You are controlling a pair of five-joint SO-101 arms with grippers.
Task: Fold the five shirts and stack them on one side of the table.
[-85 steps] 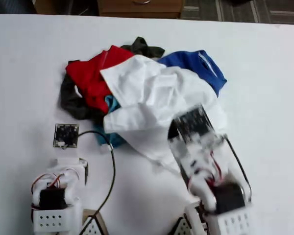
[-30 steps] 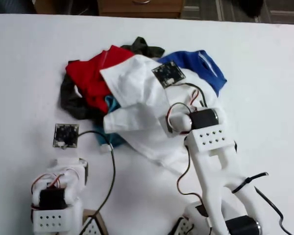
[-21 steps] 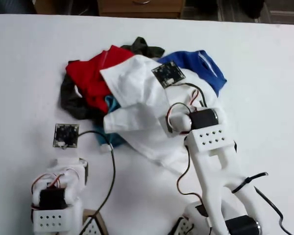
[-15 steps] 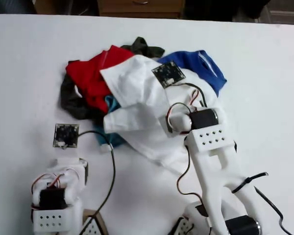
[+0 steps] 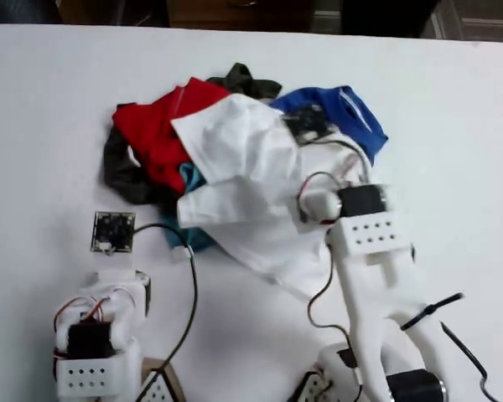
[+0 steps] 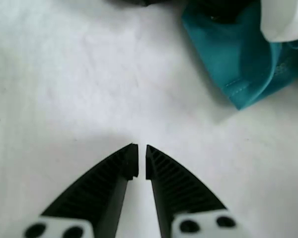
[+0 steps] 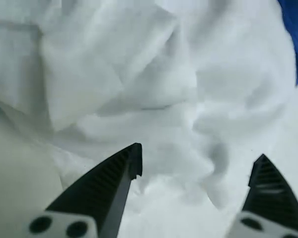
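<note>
None of the 5 shirts is folded yet. They lie in 1 heap near the middle of the table [image 5: 50, 84]. The white shirt [image 5: 243, 167] is on top, the red shirt [image 5: 155, 126] and dark shirt [image 5: 121, 172] are on the left side, and the blue shirt [image 5: 339, 105] is at the far right. The teal shirt [image 5: 193, 239] pokes out from underneath at the near edge.

The step in hand looks like the 1st pick. The right arm [image 5: 369, 243] stretches over the heap, and the right tool [image 7: 197, 156] hangs wide open just above the white cloth, gripping nothing. The next move likely calls for lowering onto a fold or hem and closing on 1 layer only. The white shirt could then be dragged clear onto bare table and spread flat.

The high view gives the heap's layout and the left arm [image 5: 92, 343] parked at the near edge. The wrist views add the jaw states. The right wrist view shows the wide gap and the wrinkles beneath it. The left wrist view shows the left tool [image 6: 139, 151] closed and empty over bare table, with the teal hem near it.
</note>
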